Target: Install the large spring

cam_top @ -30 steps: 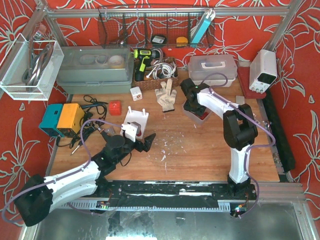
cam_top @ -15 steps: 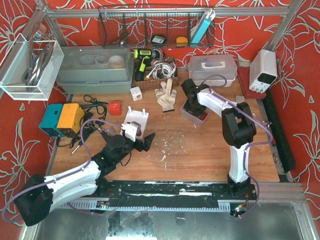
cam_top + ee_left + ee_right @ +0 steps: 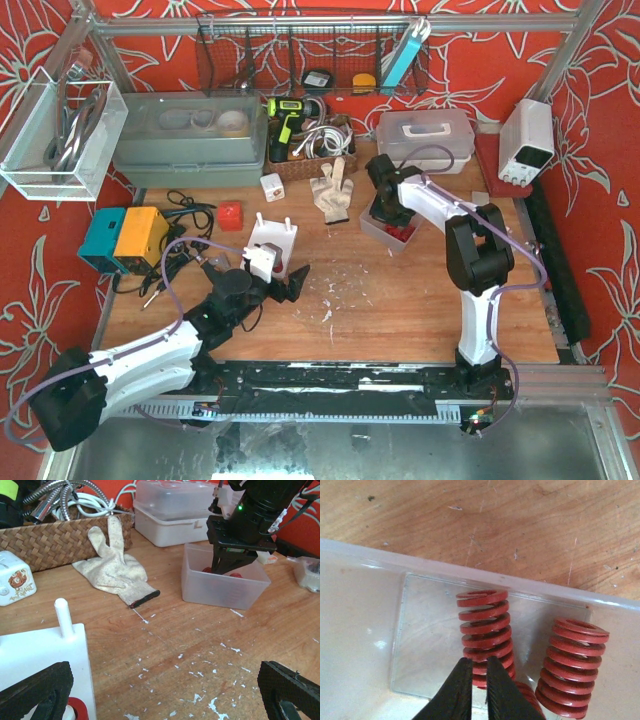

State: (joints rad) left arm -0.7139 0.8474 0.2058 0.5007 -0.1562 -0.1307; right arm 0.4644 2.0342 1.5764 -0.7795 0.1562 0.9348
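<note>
Large red springs sit in a translucent bin (image 3: 360,630) at centre right of the table (image 3: 392,236). One spring (image 3: 482,630) stands just past my right gripper (image 3: 480,672), another (image 3: 572,662) to its right, and a third is partly hidden below. The right gripper (image 3: 385,207) reaches down into the bin; its fingers are almost together, with the tips in front of the first spring's lower coils. The white pegged fixture (image 3: 270,243) stands at centre left, with its peg (image 3: 62,612) in the left wrist view. My left gripper (image 3: 283,285) is wide open and empty beside the fixture.
A work glove (image 3: 332,195) lies behind the fixture next to a wicker basket (image 3: 305,150) of tools. A white lidded box (image 3: 425,138) sits behind the bin. A small red block (image 3: 231,215), a cable-tangled box (image 3: 125,238) and a white cube (image 3: 271,186) are at left.
My right gripper has shifted slightly toward the back inside the bin. The left arm has not moved.
</note>
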